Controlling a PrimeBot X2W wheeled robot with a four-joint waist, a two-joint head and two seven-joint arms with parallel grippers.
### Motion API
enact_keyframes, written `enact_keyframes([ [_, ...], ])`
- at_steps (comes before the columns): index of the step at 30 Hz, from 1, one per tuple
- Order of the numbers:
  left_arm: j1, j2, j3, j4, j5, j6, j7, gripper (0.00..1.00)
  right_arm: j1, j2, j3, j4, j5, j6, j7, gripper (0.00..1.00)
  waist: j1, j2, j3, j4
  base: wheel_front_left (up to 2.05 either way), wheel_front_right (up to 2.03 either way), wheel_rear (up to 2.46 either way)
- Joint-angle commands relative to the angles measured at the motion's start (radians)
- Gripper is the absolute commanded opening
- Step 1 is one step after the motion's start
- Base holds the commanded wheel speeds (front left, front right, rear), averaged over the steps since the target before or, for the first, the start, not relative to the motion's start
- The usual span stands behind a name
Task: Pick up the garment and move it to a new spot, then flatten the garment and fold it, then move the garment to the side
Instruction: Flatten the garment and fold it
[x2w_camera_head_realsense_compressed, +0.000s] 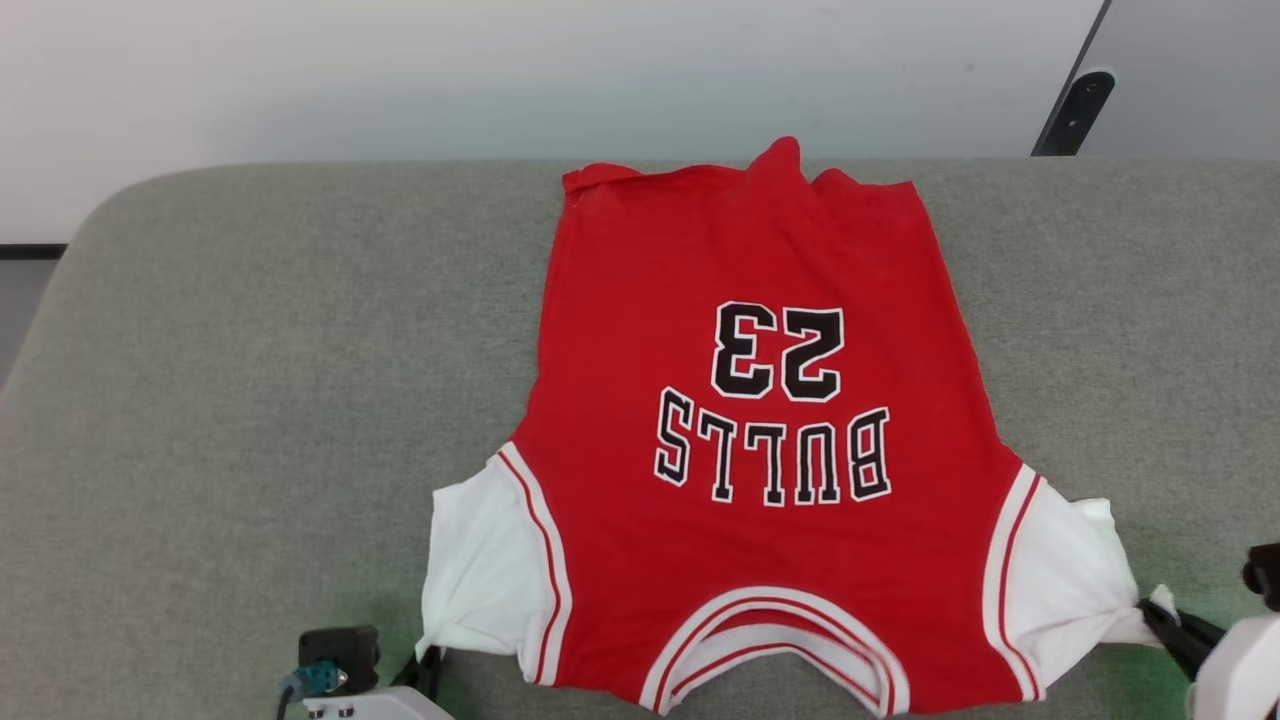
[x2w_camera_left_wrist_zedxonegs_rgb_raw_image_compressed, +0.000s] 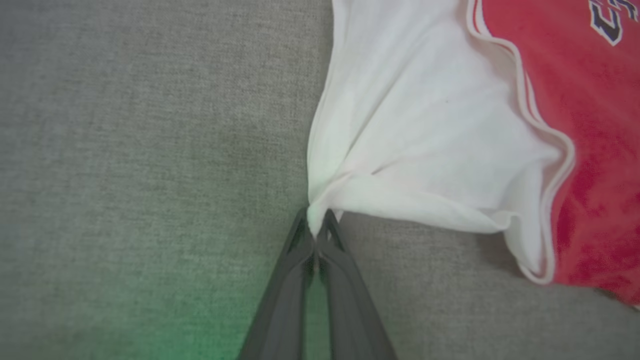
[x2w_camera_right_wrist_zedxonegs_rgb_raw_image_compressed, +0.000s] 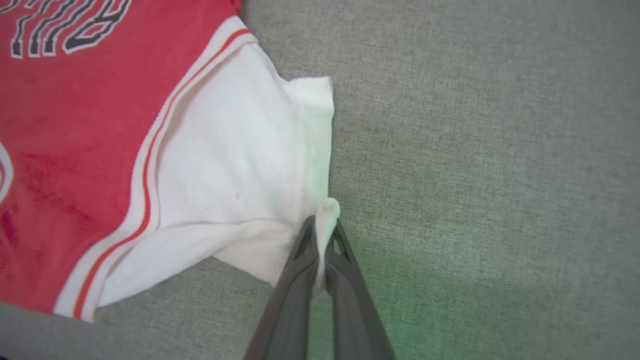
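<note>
Left gripper (x2w_camera_left_wrist_zedxonegs_rgb_raw_image_compressed: 315, 226) rises from the bottom of its wrist view with both dark fingers (x2w_camera_left_wrist_zedxonegs_rgb_raw_image_compressed: 285, 290) pressed together and a pinch of white cloth caught at their tips. That cloth is the outer corner of the left sleeve (x2w_camera_left_wrist_zedxonegs_rgb_raw_image_compressed: 415, 125), which fans out from the pinch in tight creases toward the red body of the shirt (x2w_camera_left_wrist_zedxonegs_rgb_raw_image_compressed: 595, 150). In the head view the left gripper (x2w_camera_head_realsense_compressed: 430, 665) sits at the lower left, at the near corner of the left sleeve (x2w_camera_head_realsense_compressed: 480, 565).

Right gripper (x2w_camera_right_wrist_zedxonegs_rgb_raw_image_compressed: 324, 227) is likewise clamped. Its fingers (x2w_camera_right_wrist_zedxonegs_rgb_raw_image_compressed: 290, 300) are closed on a small white tuft at the cuff edge of the right sleeve (x2w_camera_right_wrist_zedxonegs_rgb_raw_image_compressed: 235, 165), and the tuft pokes up past the tips. In the head view the right gripper (x2w_camera_head_realsense_compressed: 1155, 612) reaches in from the lower right to the outer tip of the right sleeve (x2w_camera_head_realsense_compressed: 1060, 570).

Between the two grips the shirt (x2w_camera_head_realsense_compressed: 740, 250) lies spread on a grey cushion (x2w_camera_head_realsense_compressed: 250, 400), right of its middle. The collar (x2w_camera_head_realsense_compressed: 780, 640) is nearest the robot and the hem (x2w_camera_head_realsense_compressed: 740, 175) is farthest away. The print (x2w_camera_head_realsense_compressed: 775, 400), "BULLS" and "23", reads upside down in the head view. The hem is rumpled, with one small peak (x2w_camera_head_realsense_compressed: 782, 152) standing up. A faint green glow lies on the cushion beside each gripper. Beyond the cushion are a white wall (x2w_camera_head_realsense_compressed: 400, 70) and, at the upper right, a dark post (x2w_camera_head_realsense_compressed: 1075, 110).
</note>
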Motion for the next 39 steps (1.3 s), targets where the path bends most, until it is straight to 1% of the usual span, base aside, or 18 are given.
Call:
enact_keyframes([
  [1,0.068,-0.025,-0.045,0.016,-0.006,0.001,0.05,0.0,-0.018,0.004,0.009,-0.003,0.014,-0.001,0.008,0.0,0.0,0.0,0.0,-0.003,0.0,0.0,0.0],
  [5,0.073,-0.019,-0.041,-0.021,-0.015,0.019,0.064,0.0,-0.038,0.005,0.041,0.01,0.031,-0.001,0.034,0.0,0.0,0.0,0.002,-0.009,0.0,0.0,0.0],
  [11,0.052,-0.022,-0.036,-0.034,-0.022,0.028,0.08,0.0,-0.085,0.001,0.082,0.061,0.043,-0.001,0.093,0.0,0.0,0.0,0.005,-0.013,0.0,0.0,0.0],
  [16,0.029,-0.026,-0.034,-0.025,-0.026,0.027,0.081,0.0,-0.14,0.022,0.116,0.14,0.061,-0.001,0.139,0.0,0.0,0.0,0.008,-0.017,0.0,0.0,0.0],
  [17,0.026,-0.026,-0.032,-0.02,-0.027,0.026,0.079,0.0,-0.153,0.028,0.128,0.157,0.061,-0.001,0.154,0.04,0.0,0.0,0.007,-0.018,0.0,0.0,0.0],
  [20,0.026,-0.027,-0.029,-0.009,-0.031,0.022,0.071,0.0,-0.19,0.045,0.166,0.202,0.068,-0.001,0.2,0.04,0.0,0.0,-0.001,-0.023,0.0,0.0,0.0],
  [21,0.027,-0.028,-0.028,-0.006,-0.034,0.02,0.066,0.0,-0.206,0.049,0.174,0.214,0.075,-0.001,0.212,1.0,0.0,0.0,-0.006,-0.025,0.0,0.0,0.0],
  [23,0.032,-0.028,-0.026,0.0,-0.036,0.015,0.062,0.0,-0.231,0.045,0.206,0.226,0.08,-0.001,0.255,1.0,0.0,0.0,-0.016,-0.028,0.0,0.0,0.0],
  [26,0.043,-0.029,-0.023,0.006,-0.042,0.013,0.053,0.0,-0.268,0.028,0.219,0.222,0.115,-0.001,0.303,1.0,0.0,0.0,-0.031,-0.033,0.0,0.0,0.0],
  [30,0.052,-0.029,-0.023,0.007,-0.046,0.008,0.041,0.0,-0.292,-0.024,0.209,0.153,0.154,-0.001,0.33,1.0,0.0,0.0,-0.045,-0.033,0.0,0.0,0.0],
  [32,0.053,-0.028,-0.022,0.006,-0.046,0.008,0.036,0.0,-0.283,-0.057,0.185,0.097,0.158,-0.001,0.302,1.0,0.0,0.0,-0.047,-0.03,0.0,0.0,0.0],
  [33,0.053,-0.028,-0.022,0.006,-0.046,0.008,0.036,0.0,-0.283,-0.057,0.185,0.097,0.158,-0.001,0.302,1.0,0.0,0.0,-0.047,-0.03,0.0,0.0,0.0],
  [34,0.052,-0.029,-0.019,0.004,-0.047,0.009,0.032,0.0,-0.272,-0.07,0.165,0.067,0.164,-0.001,0.274,1.0,0.0,0.0,-0.045,-0.027,0.0,0.0,0.0],
  [36,0.042,-0.029,-0.017,0.002,-0.04,0.009,0.021,0.0,-0.253,-0.09,0.116,0.01,0.16,-0.001,0.185,1.0,0.0,0.0,-0.037,-0.021,0.0,0.0,0.0],
  [39,0.023,-0.034,-0.011,-0.002,-0.033,0.007,-0.004,0.0,-0.225,-0.089,0.05,-0.069,0.131,-0.001,0.048,1.0,0.0,0.0,-0.017,-0.011,0.0,0.0,0.0],
])
